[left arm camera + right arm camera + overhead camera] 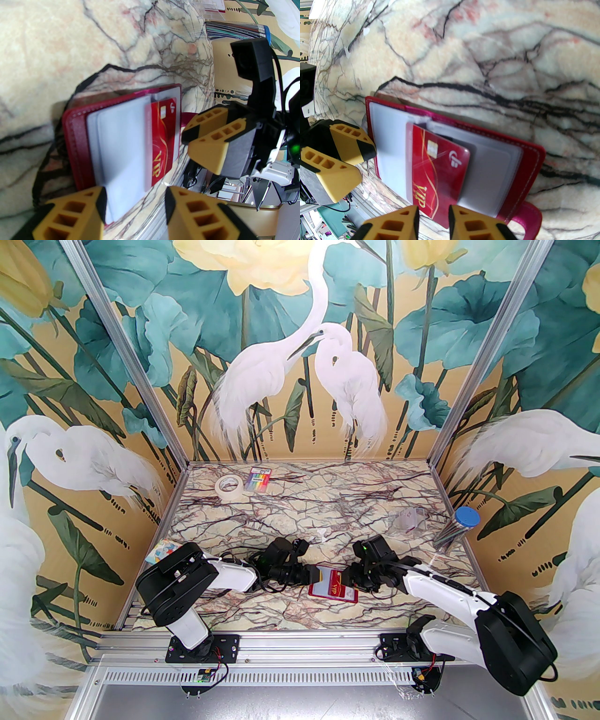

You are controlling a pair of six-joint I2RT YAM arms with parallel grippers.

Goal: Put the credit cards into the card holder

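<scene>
Open dark red leather-look card holder (532,164), red plastic VIP card (440,168) half-inserted; released left tool (136,199) at nine o'clock, released right tool (433,214) at three.

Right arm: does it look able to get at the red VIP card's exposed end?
Probably yes. The right end effector sits at the free edge of the red VIP card, jaws slightly apart, nothing blocking. The left end effector is across the card holder, well clear.
</scene>
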